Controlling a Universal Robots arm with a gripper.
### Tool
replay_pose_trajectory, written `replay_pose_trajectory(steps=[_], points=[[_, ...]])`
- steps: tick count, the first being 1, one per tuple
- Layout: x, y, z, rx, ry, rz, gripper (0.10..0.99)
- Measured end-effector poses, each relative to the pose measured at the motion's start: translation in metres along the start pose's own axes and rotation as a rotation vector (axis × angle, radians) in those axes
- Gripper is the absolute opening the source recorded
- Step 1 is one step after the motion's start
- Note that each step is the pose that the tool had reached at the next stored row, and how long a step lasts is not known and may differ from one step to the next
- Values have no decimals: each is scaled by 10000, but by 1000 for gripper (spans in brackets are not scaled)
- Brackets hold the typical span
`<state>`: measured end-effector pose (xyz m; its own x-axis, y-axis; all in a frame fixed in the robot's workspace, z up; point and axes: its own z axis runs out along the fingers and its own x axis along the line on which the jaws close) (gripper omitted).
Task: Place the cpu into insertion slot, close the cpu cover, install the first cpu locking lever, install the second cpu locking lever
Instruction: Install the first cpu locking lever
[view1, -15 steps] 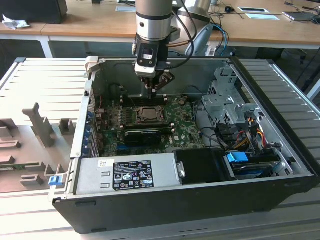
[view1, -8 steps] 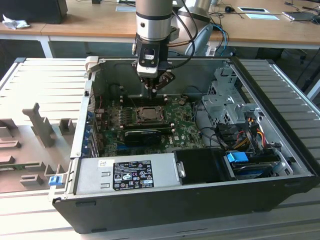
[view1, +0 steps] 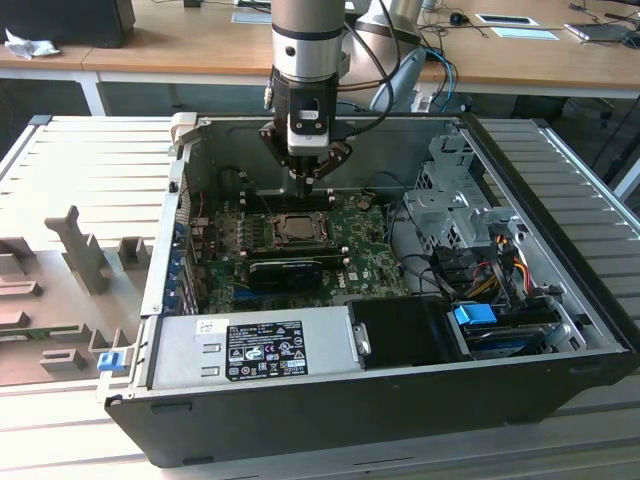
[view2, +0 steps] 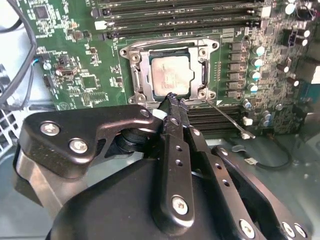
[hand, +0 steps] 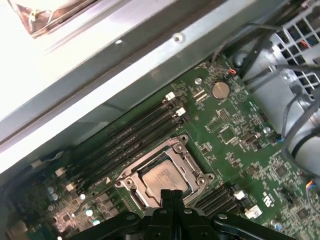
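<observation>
**CPU seated under its frame, pinched gripper at the socket's edge**

The cpu (view2: 171, 75) lies flat in the insertion slot (view1: 272, 230), its grey metal top showing through the cut-out. The cpu cover (view2: 199, 70) appears to be down around it. Its silver bars frame the chip on all sides, though the bar nearest the camera is hidden behind the fingertips in the second wrist view. The slot sits near the middle of the green board (view2: 85, 50), between two banks of long memory slots (view2: 185, 15).

One thin wire locking lever (view2: 227, 118) sticks out from a corner of the slot and slants free over the memory bank by the case's far wall. Whether the other lever is latched is hard to make out. Only a wire bar along the rim of the slot toward the case's near wall is visible.

The gripper (view2: 172, 98) hangs just over the rim of the slot with its two black fingers drawn together and nothing between them. Whether the tip touches the metal cannot be told. In the first wrist view the fingers cut off one side of the chip.

In the exterior view a long black card (view1: 285, 272) lies just beside the slot, toward the grey power supply (view1: 255, 350) along the near wall of the computer case (view1: 330, 420). A drive cage (view1: 450, 200) and a tangle of cables (view1: 490, 275) fill the case's end on the exterior view's right.
</observation>
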<state>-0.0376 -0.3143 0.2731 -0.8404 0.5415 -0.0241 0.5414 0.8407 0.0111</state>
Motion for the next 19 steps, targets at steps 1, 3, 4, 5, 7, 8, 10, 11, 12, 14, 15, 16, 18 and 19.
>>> replay_pose_trajectory(steps=[1, 3, 4, 5, 7, 8, 10, 11, 12, 14, 15, 16, 18, 19], points=[[0, 0, 0, -3, 1, -106, 106], [1, -1, 0, -7, 3, -300, 106], [2, -1, 0, -8, 4, -359, 106], [3, -2, 0, -11, 5, -422, 106], [6, -4, 0, -16, 7, -624, 106], [7, -5, 0, -19, 8, -784, 106], [7, -5, 0, -25, 11, -1012, 106], [7, -5, 0, -28, 13, -1145, 106], [7, -5, 0, -31, 14, -1279, 106], [7, -5, 0, -41, 19, -1684, 106], [7, -5, 0, -47, 21, -1914, 106], [7, -5, 0, -50, 23, -2050, 106], [7, -5, 0, -61, 28, -2519, 106], [7, -5, 0, -67, 31, -2770, 106]])
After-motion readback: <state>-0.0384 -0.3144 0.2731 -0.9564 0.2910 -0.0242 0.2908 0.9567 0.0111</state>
